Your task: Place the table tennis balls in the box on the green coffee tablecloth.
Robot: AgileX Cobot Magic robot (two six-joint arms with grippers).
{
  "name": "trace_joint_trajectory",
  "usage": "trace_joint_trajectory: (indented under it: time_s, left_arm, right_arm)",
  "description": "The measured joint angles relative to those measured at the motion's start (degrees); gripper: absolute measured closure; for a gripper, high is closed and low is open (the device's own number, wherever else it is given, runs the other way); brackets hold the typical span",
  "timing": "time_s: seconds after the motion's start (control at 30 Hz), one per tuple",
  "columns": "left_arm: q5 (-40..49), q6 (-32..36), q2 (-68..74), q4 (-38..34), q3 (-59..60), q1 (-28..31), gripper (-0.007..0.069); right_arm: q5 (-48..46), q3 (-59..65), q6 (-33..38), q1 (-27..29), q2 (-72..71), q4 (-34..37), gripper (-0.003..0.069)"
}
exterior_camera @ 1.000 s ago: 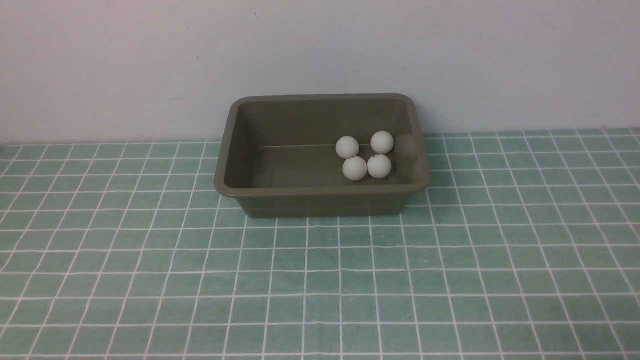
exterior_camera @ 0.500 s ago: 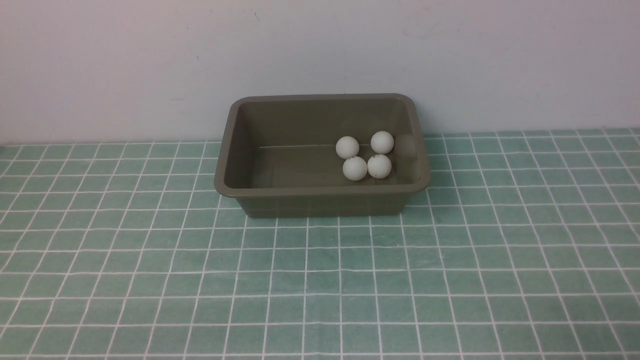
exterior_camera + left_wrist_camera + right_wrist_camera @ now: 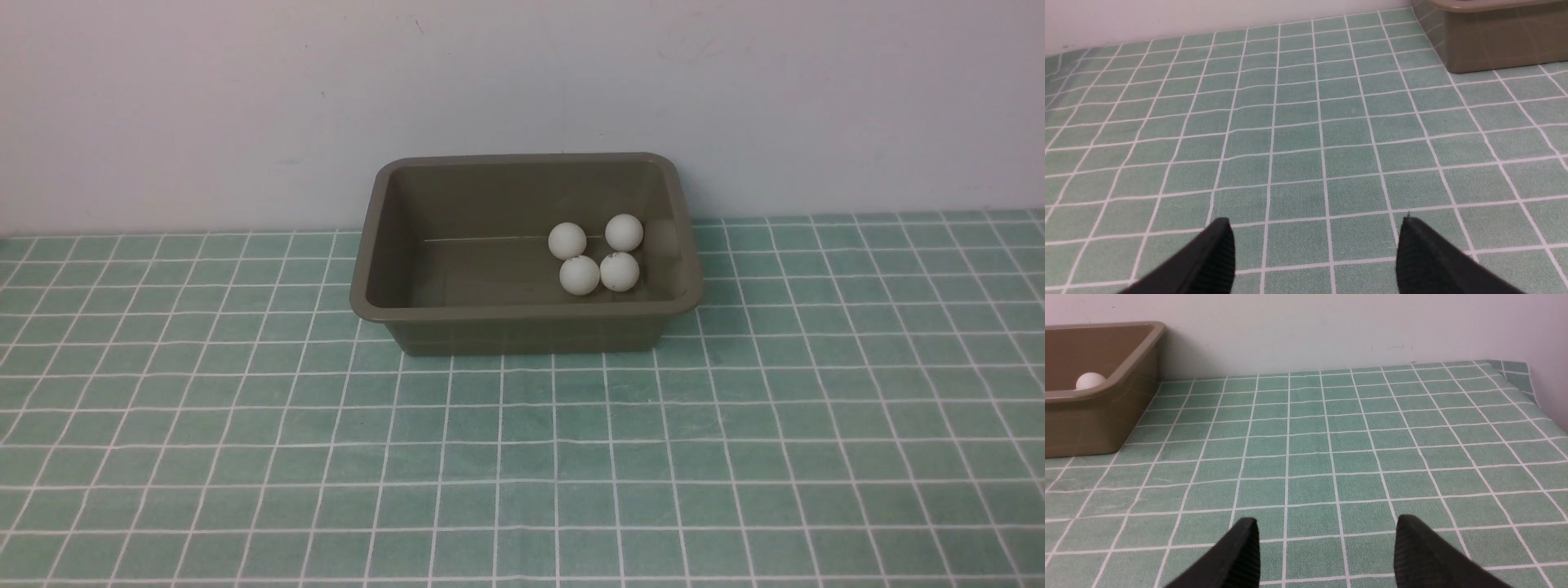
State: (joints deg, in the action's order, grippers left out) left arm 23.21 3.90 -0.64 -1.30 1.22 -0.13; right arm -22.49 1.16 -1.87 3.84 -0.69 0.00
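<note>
Several white table tennis balls lie clustered in the right half of the olive-brown box, which stands on the green coffee tablecloth by the wall. Neither arm shows in the front view. My left gripper is open over bare cloth, with the box away from it near the wall. In the right wrist view my right gripper is also open over bare cloth, nothing between its fingers. There the box stands off to one side with one ball showing over its rim.
A pale wall runs right behind the box. The cloth's far corner folds up against a side wall in the right wrist view.
</note>
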Motion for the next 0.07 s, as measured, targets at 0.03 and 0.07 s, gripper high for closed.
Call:
trace_joint_trajectory:
  time_s: [0.03,0.07]
  left_arm:
    - [0.0,0.0,0.0,0.0,0.0,0.0,0.0146]
    - [0.0,0.0,0.0,0.0,0.0,0.0,0.0146]
  right_arm:
    - [0.0,0.0,0.0,0.0,0.0,0.0,0.0251]
    - [0.0,0.0,0.0,0.0,0.0,0.0,0.0251]
